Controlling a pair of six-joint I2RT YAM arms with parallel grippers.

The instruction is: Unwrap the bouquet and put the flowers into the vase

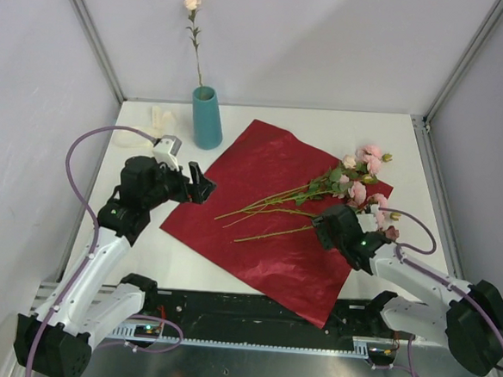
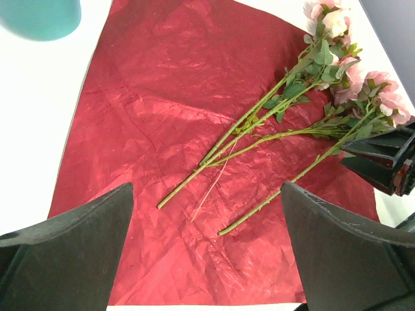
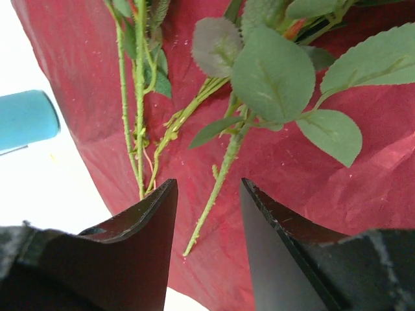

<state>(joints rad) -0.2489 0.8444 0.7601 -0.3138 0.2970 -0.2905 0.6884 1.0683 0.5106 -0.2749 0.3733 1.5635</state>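
Observation:
The dark red wrapping paper [image 1: 261, 168] lies spread flat on the table. Several pink roses [image 1: 355, 183] lie across it, their stems pointing left. One rose [image 1: 192, 3] stands in the teal vase [image 1: 207, 116] at the back left. My right gripper [image 1: 322, 224] is low over the paper, its jaws half narrowed on either side of the nearest green stem [image 3: 220, 175], with a gap on both sides. My left gripper [image 1: 202, 188] hovers wide open over the paper's left corner [image 2: 149, 259], holding nothing.
A cream ribbon [image 1: 157, 117] lies on the white table left of the vase. The enclosure's walls and metal posts close in the back and sides. The vase [image 3: 26, 120] also shows at the left of the right wrist view.

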